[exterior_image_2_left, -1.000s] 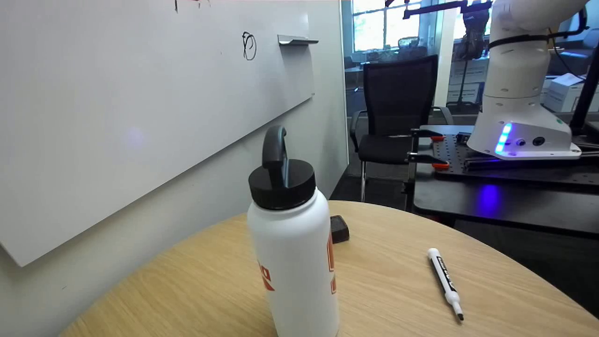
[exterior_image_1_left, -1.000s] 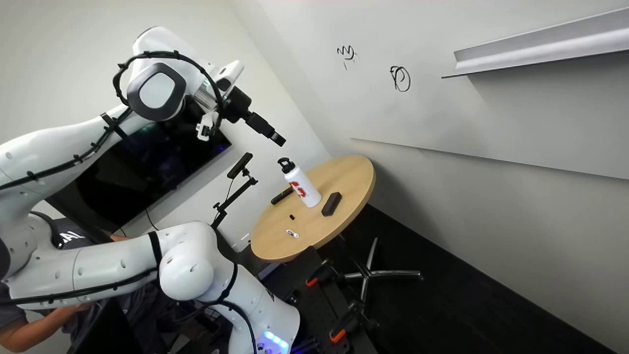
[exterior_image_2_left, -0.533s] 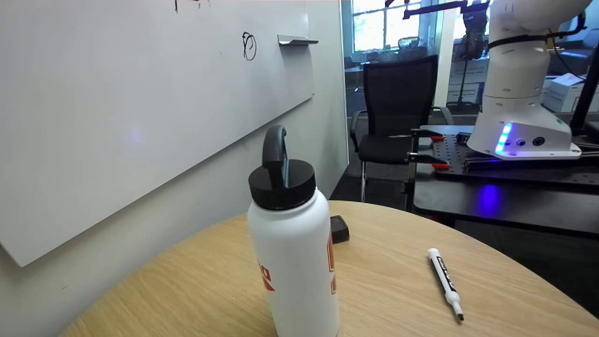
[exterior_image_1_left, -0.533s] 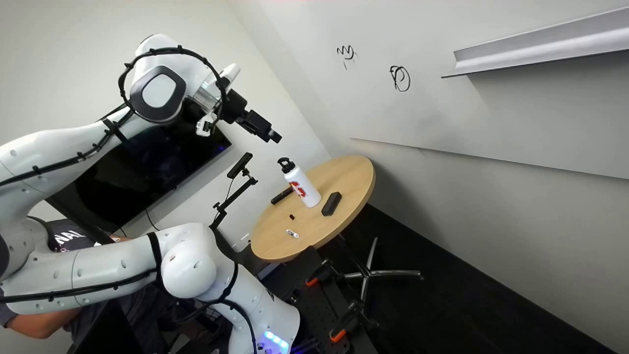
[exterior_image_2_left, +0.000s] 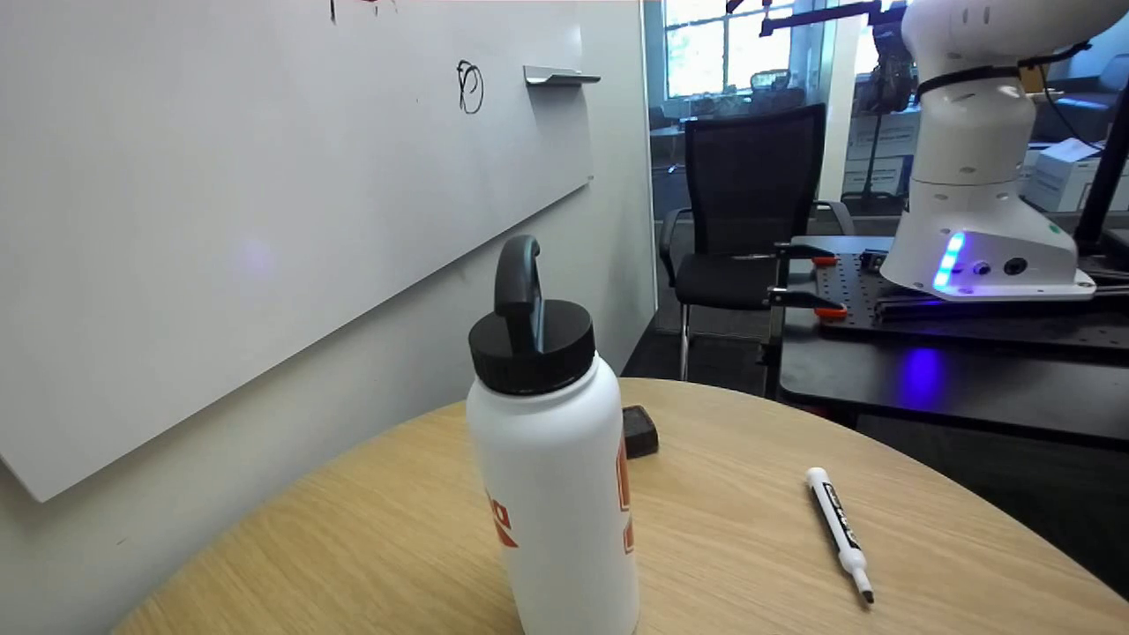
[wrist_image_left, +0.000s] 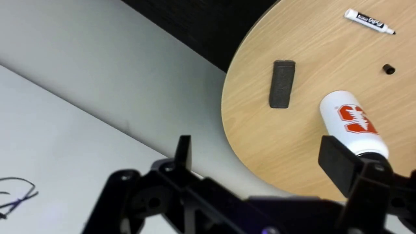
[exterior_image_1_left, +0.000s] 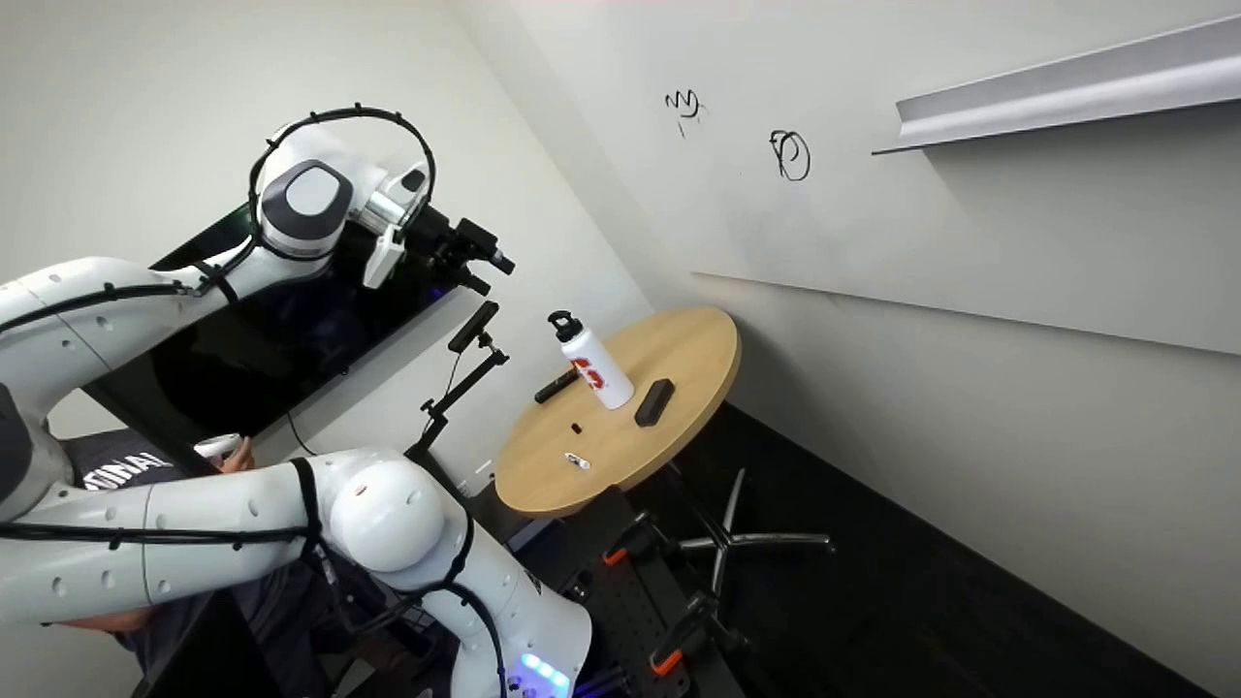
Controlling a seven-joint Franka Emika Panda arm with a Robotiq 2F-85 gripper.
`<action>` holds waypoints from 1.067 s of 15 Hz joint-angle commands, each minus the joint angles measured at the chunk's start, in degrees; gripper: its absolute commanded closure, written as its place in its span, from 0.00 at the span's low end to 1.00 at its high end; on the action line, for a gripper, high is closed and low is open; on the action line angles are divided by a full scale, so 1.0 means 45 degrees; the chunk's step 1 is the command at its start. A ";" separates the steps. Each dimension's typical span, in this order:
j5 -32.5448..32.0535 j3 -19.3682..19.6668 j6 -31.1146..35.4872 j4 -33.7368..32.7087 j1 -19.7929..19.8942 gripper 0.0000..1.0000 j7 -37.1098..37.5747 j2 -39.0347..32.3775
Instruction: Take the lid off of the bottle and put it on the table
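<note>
Water bottle [exterior_image_2_left: 560, 511] is stood well inside the edge of the round table [exterior_image_1_left: 620, 444], loop-handled lid [exterior_image_2_left: 532, 351] on; the gripper [exterior_image_1_left: 492, 274] is spread wide, nothing held. If the lid is twisted, the unbraced bottle may be toppled.

Window [exterior_image_2_left: 692, 53] out back is totally blown out in an exterior view, and the blue lights [exterior_image_2_left: 949, 260] on the robot base [exterior_image_2_left: 1005, 216] bounce a glow off the black bench [exterior_image_2_left: 838, 384]. In an exterior view I see a near-black floor [exterior_image_1_left: 921, 601] and soft shadow on the wall [exterior_image_1_left: 921, 417] by the table [exterior_image_1_left: 669, 339]. Wrist view: gripper [wrist_image_left: 256, 142] looks super dark, kinda blurry.
</note>
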State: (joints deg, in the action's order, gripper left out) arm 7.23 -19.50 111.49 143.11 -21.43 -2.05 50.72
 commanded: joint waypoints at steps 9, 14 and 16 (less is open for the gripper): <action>-0.0168 -0.0339 0.0673 -0.0964 -0.0831 0.00 -0.1056 -0.1418; -0.1265 -0.1359 0.1415 -0.2622 -0.1217 0.00 -0.2700 -0.4187; -0.2024 -0.1665 0.1695 -0.3320 -0.1265 0.00 -0.3256 -0.5360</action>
State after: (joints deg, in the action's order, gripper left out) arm 2.33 -26.22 117.72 134.49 -26.34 -12.99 36.11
